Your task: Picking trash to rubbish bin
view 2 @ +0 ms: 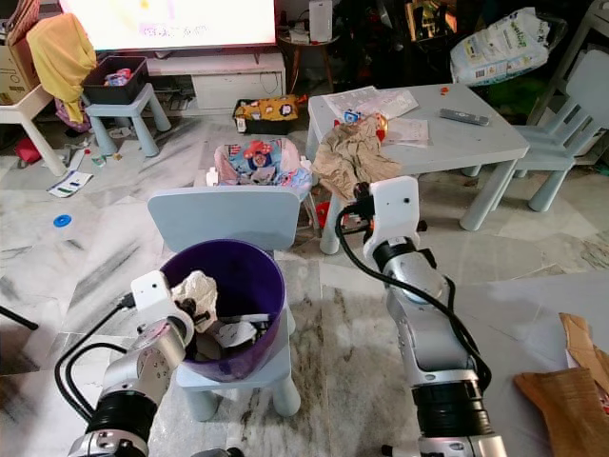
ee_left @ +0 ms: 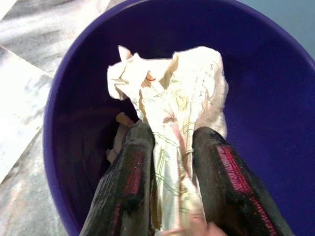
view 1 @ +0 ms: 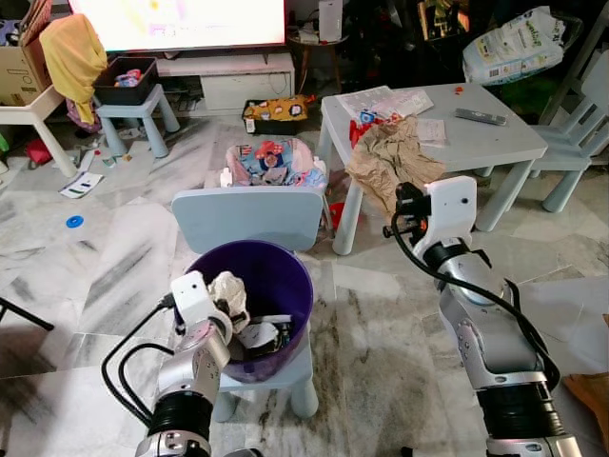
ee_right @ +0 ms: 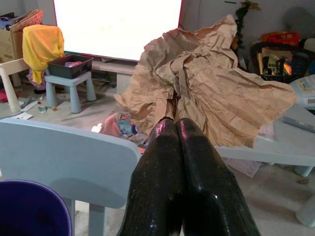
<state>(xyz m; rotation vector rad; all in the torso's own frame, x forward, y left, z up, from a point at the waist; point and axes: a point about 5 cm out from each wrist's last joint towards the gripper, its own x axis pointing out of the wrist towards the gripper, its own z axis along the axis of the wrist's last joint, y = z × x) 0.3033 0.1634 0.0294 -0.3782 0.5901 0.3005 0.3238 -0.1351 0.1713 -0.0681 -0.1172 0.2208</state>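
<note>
One bin [view 1: 285,276]: purple, on near chair [view 1: 249,217].
Left gripper [ee_left: 170,147]: clamps one white wad [ee_left: 182,93] over bin.
Right gripper [ee_right: 176,129]: pinches one brown paper [ee_right: 206,93], right, near table [view 1: 514,143].

So I've got the bin [view 1: 285,276] sitting on a little chair [view 1: 249,217] right in front of me. The table [view 1: 495,143] is behind it to the right, a remote [view 1: 480,117] on top, and the TV [view 1: 181,21] is at the back left.
</note>
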